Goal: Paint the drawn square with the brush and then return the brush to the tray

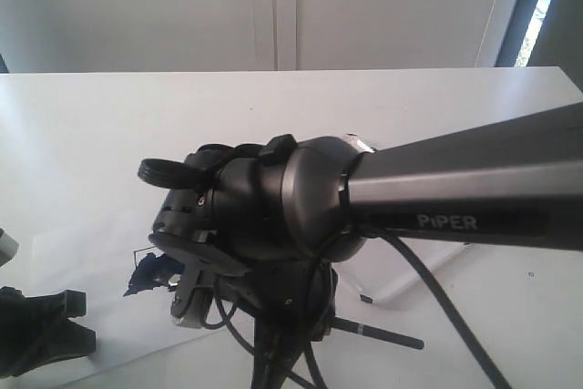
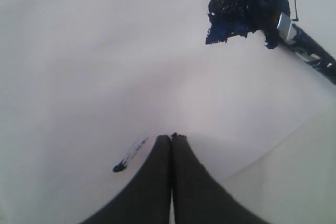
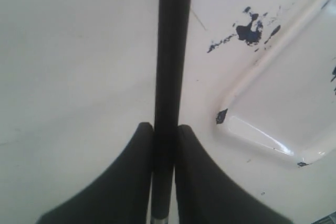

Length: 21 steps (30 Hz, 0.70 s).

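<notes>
The drawn square (image 1: 146, 274) lies on the white paper, partly blotched with dark blue paint (image 2: 245, 2); one thin outline edge shows beside the blotch. The brush (image 2: 310, 51) rests its silver ferrule and loaded tip on that blotch. My right gripper (image 3: 164, 125) is shut on the brush's black handle (image 3: 170, 51) (image 1: 387, 334), whose far end sticks out below the arm. The right arm reaches across the middle and hides most of the gripper (image 1: 191, 300). The tray (image 3: 273, 124) shows one clear rounded corner with paint flecks. My left gripper (image 2: 171, 137) hovers shut and empty over the paper.
A small blue smear (image 2: 127, 159) marks the paper near the left fingertips. The paper's edge (image 2: 273, 145) runs close by, with the bare white table beyond. Black cables (image 1: 428, 298) hang under the right arm. The left gripper (image 1: 41, 334) sits at the lower left corner.
</notes>
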{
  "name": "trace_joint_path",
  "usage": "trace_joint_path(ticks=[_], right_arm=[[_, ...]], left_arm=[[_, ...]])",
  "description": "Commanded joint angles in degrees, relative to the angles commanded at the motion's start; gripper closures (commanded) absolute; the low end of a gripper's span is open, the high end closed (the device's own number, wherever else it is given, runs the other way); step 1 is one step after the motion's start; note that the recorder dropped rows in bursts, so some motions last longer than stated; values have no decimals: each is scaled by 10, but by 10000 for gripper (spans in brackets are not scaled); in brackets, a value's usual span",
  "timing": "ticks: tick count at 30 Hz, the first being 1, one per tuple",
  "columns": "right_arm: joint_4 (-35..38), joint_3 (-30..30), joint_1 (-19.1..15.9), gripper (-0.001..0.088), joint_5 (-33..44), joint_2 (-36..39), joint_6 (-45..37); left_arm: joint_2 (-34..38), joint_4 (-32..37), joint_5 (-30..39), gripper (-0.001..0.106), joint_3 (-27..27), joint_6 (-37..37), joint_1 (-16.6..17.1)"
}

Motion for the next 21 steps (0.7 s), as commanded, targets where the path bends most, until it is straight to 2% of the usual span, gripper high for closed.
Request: trace_joint_path(ticks=[7,14,21], right_arm=[[-73,0,-5,868,0,0,31],[-90,0,-32,868,0,26,39],[-95,0,-34,868,0,44,45]], left_arm=[[0,2,-5,1053,0,0,0],[0,5,-10,1053,0,0,0],[0,6,-10,1053,0,0,0]])
